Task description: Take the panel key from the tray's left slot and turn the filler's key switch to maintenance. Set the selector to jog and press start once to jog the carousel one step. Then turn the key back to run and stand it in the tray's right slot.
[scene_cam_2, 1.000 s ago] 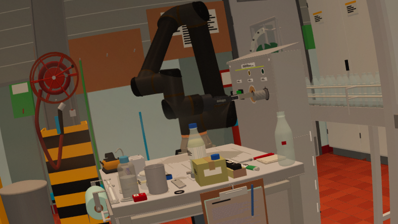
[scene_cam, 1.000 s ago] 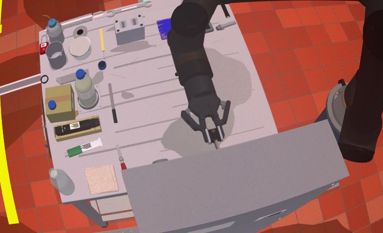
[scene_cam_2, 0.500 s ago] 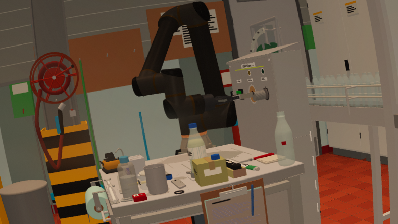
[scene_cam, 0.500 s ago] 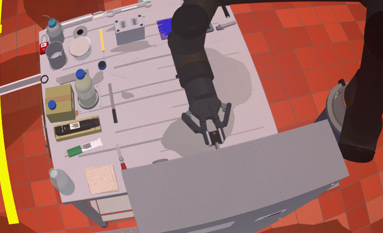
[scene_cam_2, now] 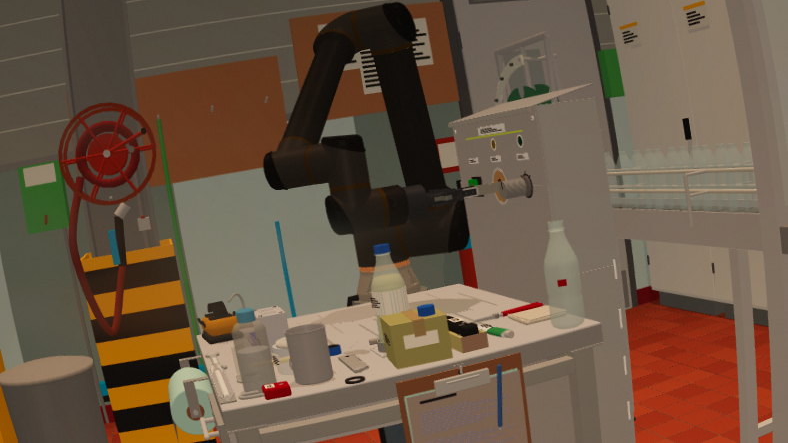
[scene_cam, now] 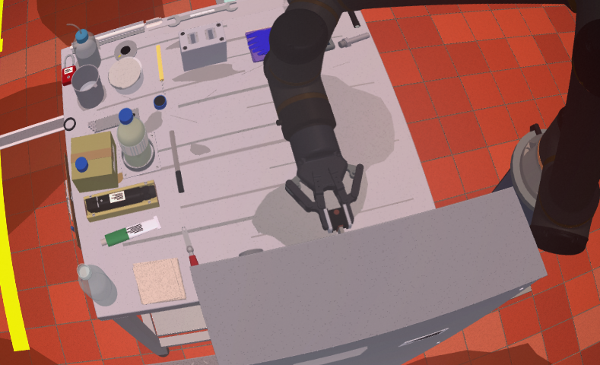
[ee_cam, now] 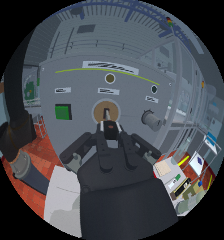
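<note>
The panel key (ee_cam: 109,129) has a black head with a red dot, and my gripper (ee_cam: 109,127) (scene_cam: 338,220) holds it closed around that head, level in front of the filler's panel. Its metal blade points at the slot of the round brass key switch (ee_cam: 106,112) (scene_cam_2: 498,185) in the middle of the panel. I cannot tell how far the blade sits in the slot. The green start button (ee_cam: 63,111) is left of the switch and the grey selector knob (ee_cam: 151,120) (scene_cam_2: 515,187) is right of it. The key tray (scene_cam: 203,45) stands at the table's far end.
A grey cup (scene_cam: 87,86), bottles, a cardboard box (scene_cam: 93,160) and tools crowd the table's left side. The filler cabinet (scene_cam: 366,280) rises at the table's near end. The middle of the table under my arm is bare.
</note>
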`<state>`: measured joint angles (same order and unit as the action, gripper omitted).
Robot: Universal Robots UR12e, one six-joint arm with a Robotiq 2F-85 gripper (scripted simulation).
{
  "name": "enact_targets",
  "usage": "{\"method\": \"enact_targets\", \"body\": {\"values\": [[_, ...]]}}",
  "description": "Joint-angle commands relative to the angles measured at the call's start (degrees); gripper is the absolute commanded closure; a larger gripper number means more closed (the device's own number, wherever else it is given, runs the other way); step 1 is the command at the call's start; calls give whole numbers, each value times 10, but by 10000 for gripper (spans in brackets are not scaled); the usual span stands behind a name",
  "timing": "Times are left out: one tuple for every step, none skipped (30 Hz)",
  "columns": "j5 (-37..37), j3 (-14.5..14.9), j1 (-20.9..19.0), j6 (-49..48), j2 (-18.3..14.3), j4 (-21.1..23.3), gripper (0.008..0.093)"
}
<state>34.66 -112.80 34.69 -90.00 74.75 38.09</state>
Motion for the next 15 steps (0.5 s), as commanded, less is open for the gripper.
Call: {"method": "enact_targets", "body": {"values": [[0,0,0,0,0,0,934],[-1,0,-1,0,1,0,934],[-1,0,-1,0,1,0,934],[-1,0,-1,0,1,0,934],[-1,0,-2,0,1,0,934],[-2,-1,-2,0,1,0,934],[-2,-1,-2,0,1,0,934],[-2,-1,-2,0,1,0,934],[-2,-1,-3,0,1,0,934],[-3,-1,-3,0,1,0,934],[-3,-1,-3,0,1,0,934],[-3,-1,-3,0,2,0,934],[-3,-1,-4,0,2,0,934],[-4,-2,-4,0,2,0,934],[-4,-2,-4,0,2,0,934]]}}
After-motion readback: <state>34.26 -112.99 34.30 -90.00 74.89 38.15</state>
